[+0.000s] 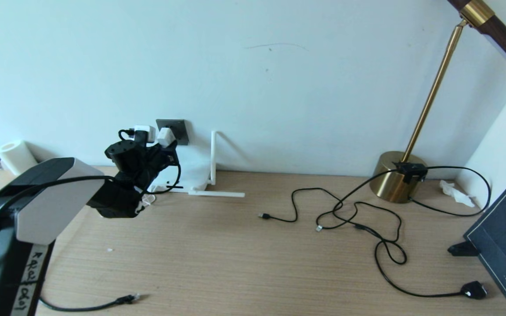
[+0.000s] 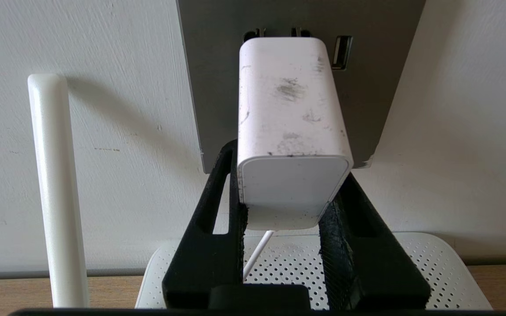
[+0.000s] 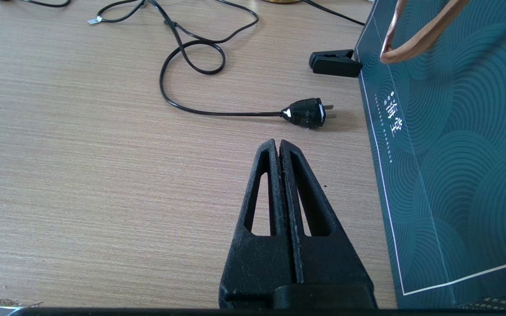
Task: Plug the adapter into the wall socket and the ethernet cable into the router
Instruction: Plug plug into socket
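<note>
Against the wall, the left gripper (image 1: 161,145) is pressing the adapter (image 1: 165,137) at the wall socket (image 1: 178,128). Closer, 2 textured black jaws are clamping the scuffed, rounded adapter (image 2: 290,127) over the perforated router (image 2: 428,267). Beside a teal bag (image 3: 455,153), the right gripper (image 3: 278,147) is hovering clenched above the woodgrain worktop (image 3: 81,153).

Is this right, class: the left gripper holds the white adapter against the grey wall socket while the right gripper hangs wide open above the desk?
Not quite. The right gripper is shut, as the right wrist view shows. The left gripper does hold the adapter at the wall socket.
</note>
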Motion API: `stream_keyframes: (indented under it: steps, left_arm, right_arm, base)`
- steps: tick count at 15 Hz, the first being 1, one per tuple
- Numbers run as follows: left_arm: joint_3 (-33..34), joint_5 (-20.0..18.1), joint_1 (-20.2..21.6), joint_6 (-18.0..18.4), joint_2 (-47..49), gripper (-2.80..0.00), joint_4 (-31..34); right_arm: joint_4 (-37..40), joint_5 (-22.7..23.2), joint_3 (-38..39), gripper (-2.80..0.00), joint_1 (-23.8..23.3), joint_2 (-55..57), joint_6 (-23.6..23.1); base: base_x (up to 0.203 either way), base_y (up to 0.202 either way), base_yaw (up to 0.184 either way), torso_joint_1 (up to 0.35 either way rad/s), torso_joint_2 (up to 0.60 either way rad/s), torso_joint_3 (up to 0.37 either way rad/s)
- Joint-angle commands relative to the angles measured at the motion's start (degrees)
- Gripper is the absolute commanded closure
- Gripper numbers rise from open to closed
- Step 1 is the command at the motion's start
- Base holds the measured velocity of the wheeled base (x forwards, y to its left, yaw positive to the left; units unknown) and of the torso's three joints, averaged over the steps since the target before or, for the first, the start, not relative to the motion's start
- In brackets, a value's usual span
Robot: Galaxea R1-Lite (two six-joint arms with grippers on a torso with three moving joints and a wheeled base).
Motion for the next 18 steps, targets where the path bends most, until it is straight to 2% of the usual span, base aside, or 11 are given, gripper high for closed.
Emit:
stream_keyframes:
  steps: [1,18]
  left_arm:
    - [0.0,0.0,0.1,0.0,0.2,0.0,-0.4]
    - [-0.2,-0.1,0.3,0.5,-0.1,0.0,-0.3]
  right_arm:
    - [0.1,0.0,0.0,0.0,0.0,0.0,0.0]
    - [0.1,0.0,0.0,0.0,0.0,0.0,0.0]
  base:
    - [0.0,0.0,0.0,0.0,0.0,0.0]
    - [0.0,0.0,0.0,0.0,0.0,0.0]
